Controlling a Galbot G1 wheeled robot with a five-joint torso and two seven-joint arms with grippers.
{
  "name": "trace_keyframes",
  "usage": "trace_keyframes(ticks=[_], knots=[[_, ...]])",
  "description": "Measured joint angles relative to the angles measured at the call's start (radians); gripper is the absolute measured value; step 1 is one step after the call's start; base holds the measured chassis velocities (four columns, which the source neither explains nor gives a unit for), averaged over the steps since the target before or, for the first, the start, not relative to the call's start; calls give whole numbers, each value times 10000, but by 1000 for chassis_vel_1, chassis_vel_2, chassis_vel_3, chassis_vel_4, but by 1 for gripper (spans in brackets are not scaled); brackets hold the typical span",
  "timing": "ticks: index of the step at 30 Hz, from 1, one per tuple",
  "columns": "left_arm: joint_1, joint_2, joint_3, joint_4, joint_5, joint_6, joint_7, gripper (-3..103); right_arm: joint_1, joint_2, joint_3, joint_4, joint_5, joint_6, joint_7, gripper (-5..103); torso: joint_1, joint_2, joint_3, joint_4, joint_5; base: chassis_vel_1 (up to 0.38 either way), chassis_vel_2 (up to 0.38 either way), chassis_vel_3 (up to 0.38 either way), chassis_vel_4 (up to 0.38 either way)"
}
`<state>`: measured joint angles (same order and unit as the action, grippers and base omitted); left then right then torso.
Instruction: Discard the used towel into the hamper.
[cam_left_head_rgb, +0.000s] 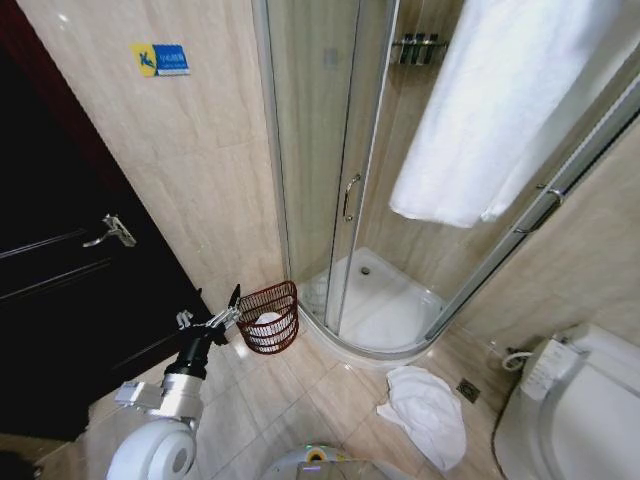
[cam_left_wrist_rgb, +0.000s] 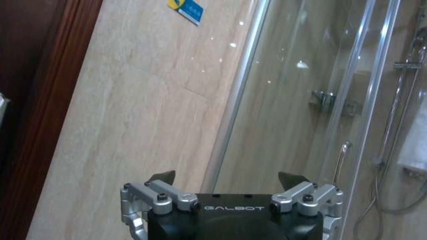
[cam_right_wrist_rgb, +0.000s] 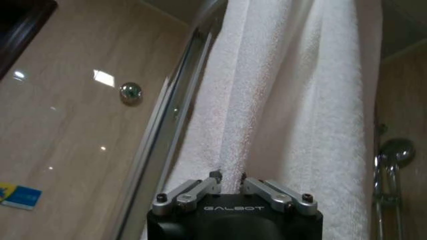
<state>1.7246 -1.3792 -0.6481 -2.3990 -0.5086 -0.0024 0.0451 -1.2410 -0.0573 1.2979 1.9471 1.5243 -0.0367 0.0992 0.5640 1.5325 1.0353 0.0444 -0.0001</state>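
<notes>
**Towel pinched, hamper waiting by shower**

Right gripper (cam_right_wrist_rgb: 229, 181) clamped on a fold of hanging white towel (cam_left_head_rgb: 490, 110), draped over shower rail. Soft, limp, light-ish; likely to sag and trail once lifted, so best held at a bunched fold near top. Left gripper (cam_left_head_rgb: 234, 304) spread wide, holding nothing, just beside hamper (cam_left_head_rgb: 270, 318) on floor by shower door. Count: 1 hamper, w/ something white inside; 2 towels, 2nd towel (cam_left_head_rgb: 425, 412) crumpled on floor.

Fluffy terry towel (cam_right_wrist_rgb: 287, 100), wire hamper (cam_left_head_rgb: 270, 318), glossy tiles (cam_left_head_rgb: 200, 160)
</notes>
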Motion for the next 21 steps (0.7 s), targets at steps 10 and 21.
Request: trace_keyframes(ticks=[10,21], knots=[[-1,0,1,0,0,0,0,100,-467,2353,-272,2051,-426,-598,550,4,1,-3,2,1,5,0,0,0,0],[-1,0,1,0,0,0,0,100,-1947,4651,-102,4185,-1378,-662,503,4,0,-2,1,1,-1,0,0,0,0]])
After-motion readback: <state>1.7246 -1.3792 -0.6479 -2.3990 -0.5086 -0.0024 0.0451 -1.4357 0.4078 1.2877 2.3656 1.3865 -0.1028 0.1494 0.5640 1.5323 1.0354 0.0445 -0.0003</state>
